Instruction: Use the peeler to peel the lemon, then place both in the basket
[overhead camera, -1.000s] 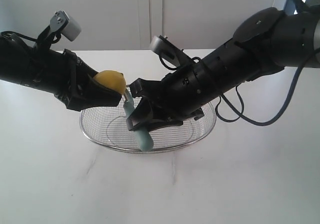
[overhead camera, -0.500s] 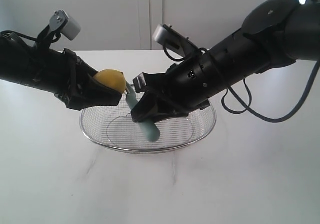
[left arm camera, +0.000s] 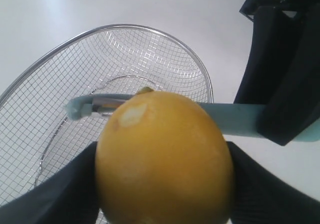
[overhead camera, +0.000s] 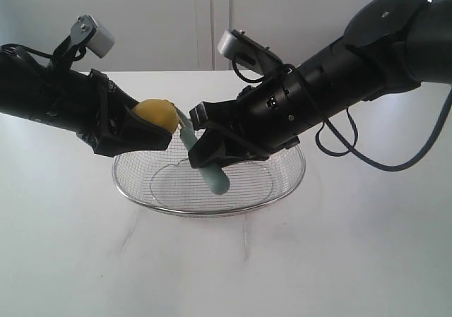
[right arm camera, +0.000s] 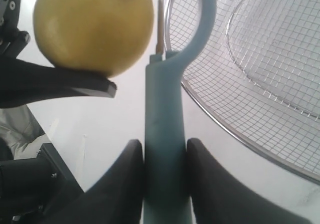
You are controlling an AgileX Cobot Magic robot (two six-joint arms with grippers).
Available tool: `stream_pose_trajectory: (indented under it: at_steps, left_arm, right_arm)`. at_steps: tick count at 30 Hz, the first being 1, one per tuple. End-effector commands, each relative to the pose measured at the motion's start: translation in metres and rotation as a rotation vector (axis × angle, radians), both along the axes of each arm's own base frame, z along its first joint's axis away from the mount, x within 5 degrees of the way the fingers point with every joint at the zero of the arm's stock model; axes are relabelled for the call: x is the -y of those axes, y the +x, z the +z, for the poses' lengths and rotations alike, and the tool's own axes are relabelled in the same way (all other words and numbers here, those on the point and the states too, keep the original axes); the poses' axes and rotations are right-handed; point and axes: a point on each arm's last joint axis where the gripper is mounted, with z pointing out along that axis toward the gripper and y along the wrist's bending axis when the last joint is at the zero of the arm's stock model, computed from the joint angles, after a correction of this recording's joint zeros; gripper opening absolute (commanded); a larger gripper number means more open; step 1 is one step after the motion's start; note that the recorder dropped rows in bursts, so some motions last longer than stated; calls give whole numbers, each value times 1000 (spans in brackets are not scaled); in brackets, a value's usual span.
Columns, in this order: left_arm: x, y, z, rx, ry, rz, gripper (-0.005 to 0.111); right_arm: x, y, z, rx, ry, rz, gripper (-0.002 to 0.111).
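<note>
- Exterior: left gripper (overhead camera: 150, 128) clamped on the dimpled yellow lemon (overhead camera: 157, 111) above the wire-mesh basket's (overhead camera: 212, 212) left rim; right gripper (overhead camera: 205, 158) clamped on the teal peeler (overhead camera: 216, 181), head just beside the lemon; white table (overhead camera: 353, 260) beneath.
- Left wrist: lemon hid most of the blade.
- Right wrist: smooth handle pinched between fingers (right arm camera: 125, 184).

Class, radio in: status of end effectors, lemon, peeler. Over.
Left end effector shut on lemon. Right end effector shut on peeler, head beside lemon. Basket below; nothing blocking.
</note>
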Motion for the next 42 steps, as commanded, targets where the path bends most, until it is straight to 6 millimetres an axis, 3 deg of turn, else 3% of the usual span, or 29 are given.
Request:
stream_pose_trajectory:
  at_steps: [1,14,26,36,42]
  left_arm:
    - [2,-3,3,-10,-26,-12,0]
    - [2,-3,3,-10,-26,-12,0]
    - [2,-3,3,-10,-26,-12,0]
    - [2,-3,3,-10,-26,-12,0]
    - [2,-3,3,-11,-26,-13,0]
  right_arm:
    - [1,1,7,27,11,-7,0]
    - [2,0,10,28,15,-12,0]
    - [12,-17,52,158,71,-29,0]
    - [38,-56,105,381,44,-17,0]
    - [51,-67,117,479,-24,-17,0]
